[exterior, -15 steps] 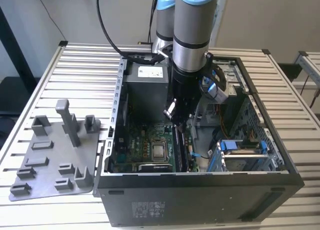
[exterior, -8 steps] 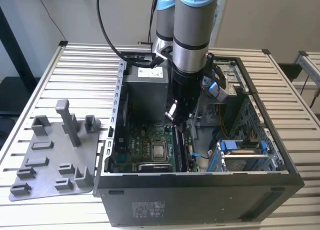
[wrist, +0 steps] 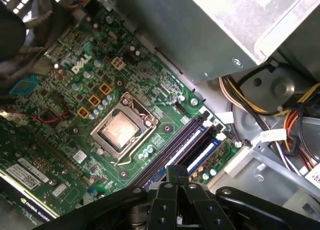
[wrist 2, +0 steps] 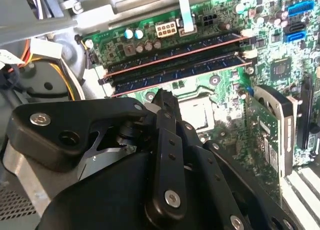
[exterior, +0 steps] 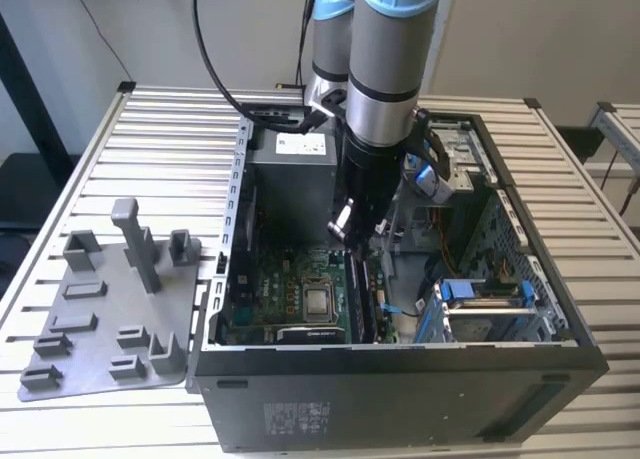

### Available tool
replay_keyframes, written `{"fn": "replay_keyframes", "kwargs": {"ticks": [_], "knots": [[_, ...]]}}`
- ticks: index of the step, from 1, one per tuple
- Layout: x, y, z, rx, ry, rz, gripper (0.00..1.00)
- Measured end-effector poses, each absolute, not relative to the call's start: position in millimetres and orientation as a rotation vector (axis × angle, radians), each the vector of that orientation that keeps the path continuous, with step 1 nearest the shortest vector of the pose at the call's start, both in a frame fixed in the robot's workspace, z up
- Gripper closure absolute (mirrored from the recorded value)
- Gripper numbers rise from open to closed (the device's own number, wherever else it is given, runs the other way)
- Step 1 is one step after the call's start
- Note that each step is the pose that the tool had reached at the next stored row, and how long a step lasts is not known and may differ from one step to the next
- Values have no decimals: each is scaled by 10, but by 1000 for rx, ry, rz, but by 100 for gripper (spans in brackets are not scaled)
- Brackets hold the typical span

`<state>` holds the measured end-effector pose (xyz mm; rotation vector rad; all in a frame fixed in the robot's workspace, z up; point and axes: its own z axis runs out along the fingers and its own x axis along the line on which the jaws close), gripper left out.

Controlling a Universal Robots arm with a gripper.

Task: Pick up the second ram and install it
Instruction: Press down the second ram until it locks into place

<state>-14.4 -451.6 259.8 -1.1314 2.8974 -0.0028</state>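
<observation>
Second ram [wrist 2: 180, 72] appears to stand in a slot on the motherboard [wrist: 165, 127], beside another stick [wrist 2: 175, 52]; which went in second I cannot tell. Gripper [wrist 2: 162, 95] hangs just above them inside the computer case [exterior: 400, 379], fingers together, holding nothing. Risk: pressing off-centre could tilt a stick not fully latched, bending the slot or leaving one end raised.

An open black metal computer case [exterior: 400, 379] lies on the slatted metal table [exterior: 170, 129], with a grey plastic fixture tray [exterior: 110, 309] beside it on the exterior view's left, a green motherboard [exterior: 290, 289] on its floor, and the black gripper [exterior: 352, 241] inside above the board's long memory slots [wrist 2: 175, 59].
</observation>
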Motion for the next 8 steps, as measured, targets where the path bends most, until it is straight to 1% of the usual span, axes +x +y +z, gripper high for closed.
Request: {"fn": "replay_keyframes", "kwargs": {"ticks": [8], "knots": [[-143, -4516, 2596, -1330, 2808, -1, 89]]}}
